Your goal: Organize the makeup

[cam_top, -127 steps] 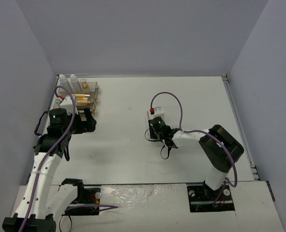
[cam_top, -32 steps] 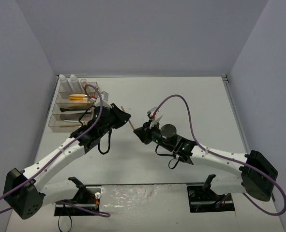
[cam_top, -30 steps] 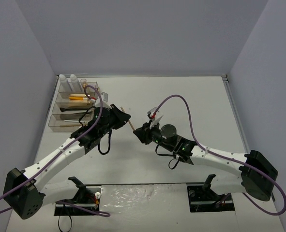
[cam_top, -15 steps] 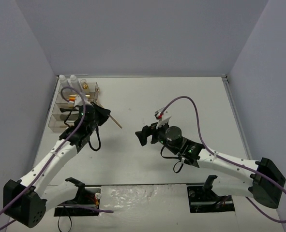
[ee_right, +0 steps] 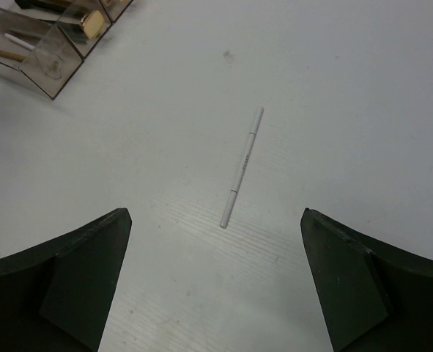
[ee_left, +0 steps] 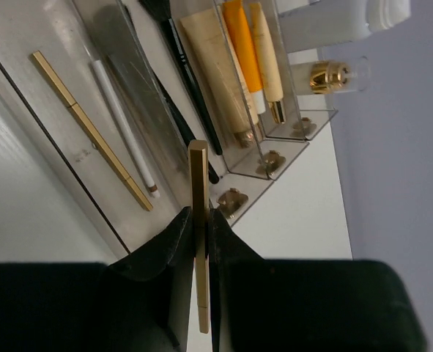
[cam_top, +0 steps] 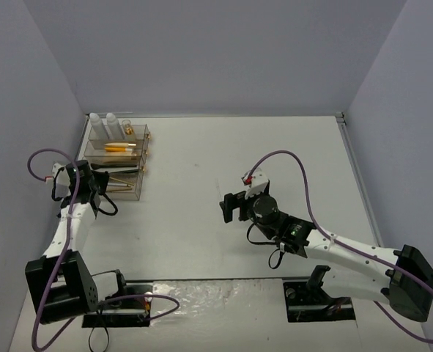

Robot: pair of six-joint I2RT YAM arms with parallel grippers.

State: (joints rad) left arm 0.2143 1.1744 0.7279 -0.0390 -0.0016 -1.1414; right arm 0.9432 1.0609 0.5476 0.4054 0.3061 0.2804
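Left gripper [ee_left: 199, 220] pinches 1 slim gold stick [ee_left: 198, 187], tip aimed at the clear organizer [ee_left: 260, 165]'s lowest tray, likely for drop-in beside its match. Right gripper [ee_right: 215, 214] is spread wide over 1 white pencil [ee_right: 244, 165], probably eyeliner, loose on the bench [ee_right: 363, 88].

A lab booth: blank grey walls [cam_top: 201, 51] enclose a white table [cam_top: 275, 147].

Soft, even light from above keeps the flat white tabletop [cam_top: 201, 147] bright, with only faint, soft-edged shadows. In the left wrist view, pale glare streaks the clear tiered acrylic drawer box [ee_left: 135, 73], the slim gold stick [ee_left: 198, 183] gleams, and the near foreground blurs.
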